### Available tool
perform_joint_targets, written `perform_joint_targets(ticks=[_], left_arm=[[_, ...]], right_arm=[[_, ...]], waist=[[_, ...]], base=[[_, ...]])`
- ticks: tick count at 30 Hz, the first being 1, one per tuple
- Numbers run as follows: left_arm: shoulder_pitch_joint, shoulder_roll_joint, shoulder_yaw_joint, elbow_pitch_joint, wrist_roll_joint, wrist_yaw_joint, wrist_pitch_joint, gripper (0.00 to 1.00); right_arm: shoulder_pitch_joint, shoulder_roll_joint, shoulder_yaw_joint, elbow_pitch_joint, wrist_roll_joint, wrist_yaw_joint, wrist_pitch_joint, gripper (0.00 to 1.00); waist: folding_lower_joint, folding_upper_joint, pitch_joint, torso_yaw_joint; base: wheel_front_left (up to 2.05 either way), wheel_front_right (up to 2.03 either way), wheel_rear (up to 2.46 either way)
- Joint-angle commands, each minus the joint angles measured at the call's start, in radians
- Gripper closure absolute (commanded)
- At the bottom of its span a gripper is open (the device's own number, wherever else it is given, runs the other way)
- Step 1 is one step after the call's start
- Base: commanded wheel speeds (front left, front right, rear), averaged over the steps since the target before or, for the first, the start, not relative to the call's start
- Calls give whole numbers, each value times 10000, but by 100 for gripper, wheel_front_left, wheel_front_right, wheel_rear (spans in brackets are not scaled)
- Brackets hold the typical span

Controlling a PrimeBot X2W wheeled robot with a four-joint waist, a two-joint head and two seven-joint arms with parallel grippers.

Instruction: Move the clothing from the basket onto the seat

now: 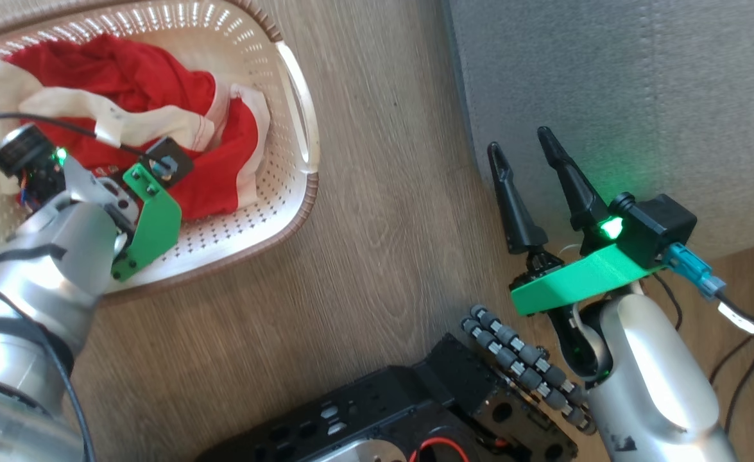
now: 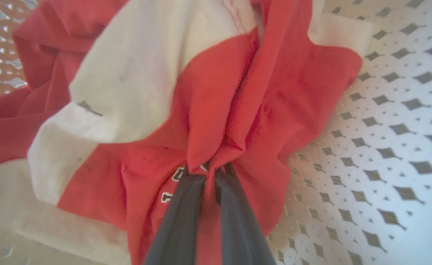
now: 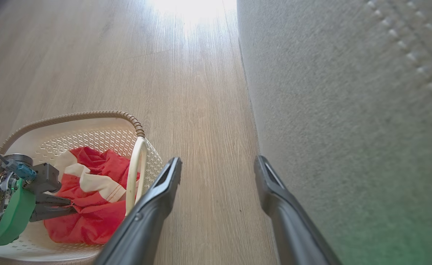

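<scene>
The clothing [image 1: 158, 90] is a crumpled red and white heap inside the cream basket [image 1: 312, 192] at the upper left of the head view. My left gripper [image 2: 210, 171] reaches down into the basket and is shut on a fold of the red clothing [image 2: 238, 92], beside white printed letters. Seen from the right wrist, the left gripper [image 3: 72, 208] bites into the clothing [image 3: 90, 217] in the basket [image 3: 72, 117]. My right gripper [image 1: 519, 141] stands open and holds nothing, at the near left edge of the grey seat [image 1: 608, 77]. The right gripper [image 3: 218, 162] has floor between its fingers, with the seat [image 3: 348, 129] to its right.
A strip of wooden floor [image 1: 383, 160] separates the basket from the seat. My black base [image 1: 383, 417] fills the bottom middle. Cables [image 1: 749, 321] trail on the floor at the right, below the seat's rounded corner.
</scene>
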Motion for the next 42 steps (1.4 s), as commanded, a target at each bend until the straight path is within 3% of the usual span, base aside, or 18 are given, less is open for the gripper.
perform_joint_targets(ticks=[1,10,21,31,36,42], left_arm=[[370,171,40,-65,-135,-8,-201,100],[1649,-648,523,-63,-1130,158,-1442,100],[2775,-1295,1286,-753,-2168,828,-2282,100],[4472,-961,2619,-5049,-2740,1501,-2294,100],[5707,-968,4148,-8350,-2782,1849,-2295,100],[6721,-1342,5447,-10872,-2518,1729,-2296,100]], right_arm=[[312,-202,-82,-65,-45,-88,8,0],[445,-202,-482,492,-883,-88,8,0],[890,-202,-909,1020,-1471,-88,8,0],[1483,-202,-1270,984,-1823,-88,8,0],[1879,-202,-1300,780,-1827,-88,8,0],[2293,-224,-1070,536,-1860,-88,8,0]], waist=[[0,0,-389,47],[0,0,-2635,757],[0,0,-5354,1788],[0,0,-7185,2758],[0,0,-8001,3155],[0,0,-8690,3415]], base=[[0,0,0],[0,0,0],[0,0,0],[0,0,0],[0,0,0],[0,0,0]])
